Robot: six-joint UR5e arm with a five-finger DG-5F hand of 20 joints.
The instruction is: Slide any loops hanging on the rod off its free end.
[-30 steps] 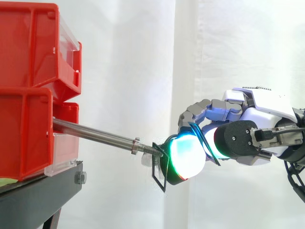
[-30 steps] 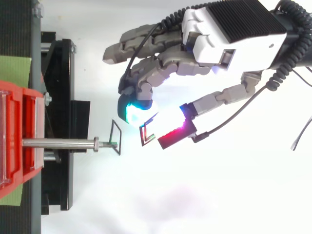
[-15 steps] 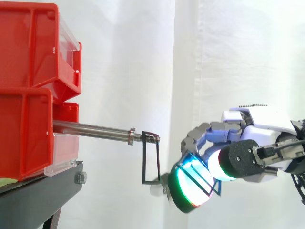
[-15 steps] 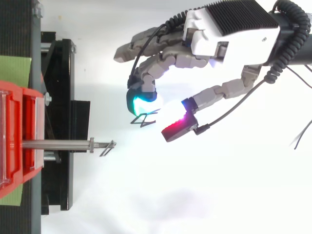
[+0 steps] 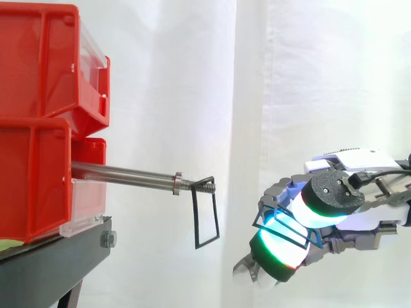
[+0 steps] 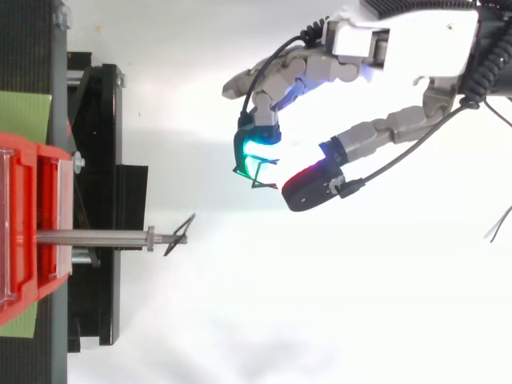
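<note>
A steel rod (image 5: 125,174) sticks out to the right from the red bins (image 5: 35,173). One black square wire loop (image 5: 195,218) hangs on the rod's threaded tip, and from above this loop (image 6: 179,234) sits at the very end of the rod (image 6: 96,238). My hand (image 5: 350,215) is well to the right of the tip and lower than it. Its curled fingers and thumb pinch a second black wire loop (image 6: 258,174), clear of the rod. That held loop (image 5: 282,232) lies across the glowing pads.
The red bins are stacked on a black stand (image 5: 54,266) at the left. A white curtain hangs behind. A green sheet (image 6: 24,116) lies on the stand beside the bins. Open room lies between the rod's tip and my hand (image 6: 400,48).
My hand has drawn back to the right and downward, carrying one loop away from the rod's tip. The rod rose back level, and the other loop stays hanging at its threaded end.
</note>
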